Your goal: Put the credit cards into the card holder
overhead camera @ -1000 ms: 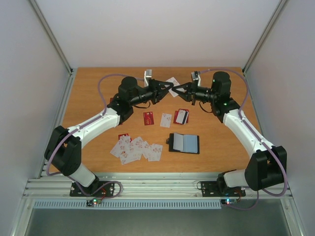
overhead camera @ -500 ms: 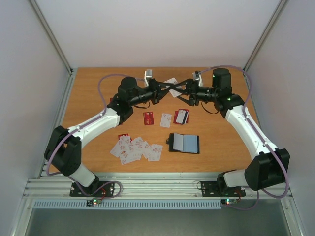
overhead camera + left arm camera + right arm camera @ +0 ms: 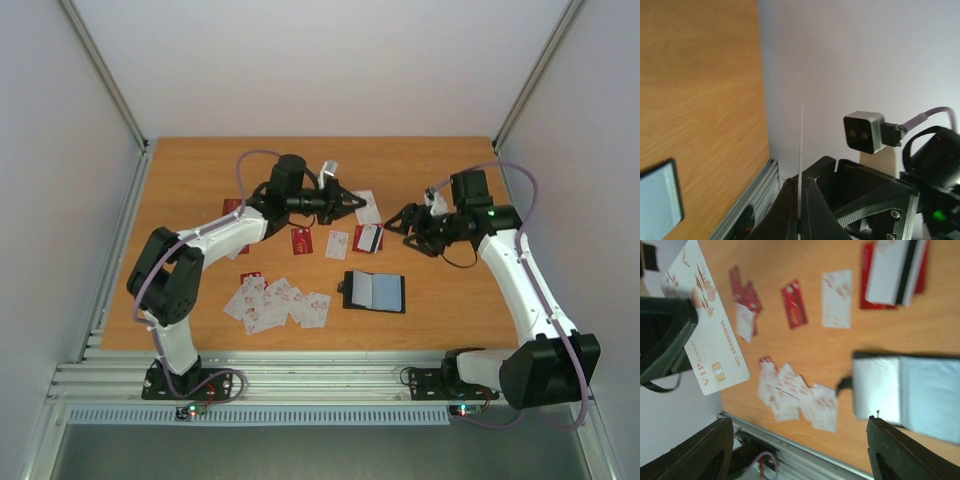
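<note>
Over the wooden table (image 3: 180, 170) the right gripper (image 3: 402, 222) hangs open and empty, the left gripper (image 3: 353, 204) pinches one white credit card (image 3: 710, 335) past its fingertips (image 3: 786, 212), and the card holder (image 3: 373, 291) lies open beneath the right fingers (image 3: 900, 450), seemingly awaiting an edge-first insertion.

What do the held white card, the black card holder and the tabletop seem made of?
White printed card in the left end effector: stiff thin plastic, probably; it stands straight edge-on. Black folding card holder: perhaps faux leather, pale bluish-grey lining; unclear. Orange-brown tabletop: wood or laminate, visible grain, matte.
</note>
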Tool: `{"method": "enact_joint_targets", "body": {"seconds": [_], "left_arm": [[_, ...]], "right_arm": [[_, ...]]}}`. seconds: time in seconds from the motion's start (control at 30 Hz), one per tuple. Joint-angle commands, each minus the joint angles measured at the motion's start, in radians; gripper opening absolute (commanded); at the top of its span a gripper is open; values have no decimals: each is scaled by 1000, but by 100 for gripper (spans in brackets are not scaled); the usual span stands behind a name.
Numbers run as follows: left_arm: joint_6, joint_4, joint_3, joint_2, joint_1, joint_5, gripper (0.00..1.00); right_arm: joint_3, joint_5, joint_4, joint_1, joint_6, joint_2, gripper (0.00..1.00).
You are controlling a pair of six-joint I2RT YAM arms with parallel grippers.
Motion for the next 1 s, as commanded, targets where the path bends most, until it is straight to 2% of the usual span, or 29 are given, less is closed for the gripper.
{"method": "enact_joint_targets", "body": {"seconds": [0.0,0.27,0.43,0.53,0.77,0.97], "left_arm": [[150,-73,25,71,-42,178,0],[330,-225,7,157,-101,256,0],[473,-428,28,179,-116,250,0],[543,-490,19,195,-130,247,0],[574,-514,22,232,-152,237,0],[587,-560,59,271,-161,204,0]], "right_arm": [[-99,109,-138,-4,-48,-49,72],[-235,239,-173,-11,-32,-26,63],[-310,236,-134,-28,-16,-12,60],[-348,215,-100,-49,-11,-6,58],[-423,120,11,-83,9,45,52],[-452,98,76,-83,17,101,45]]}}
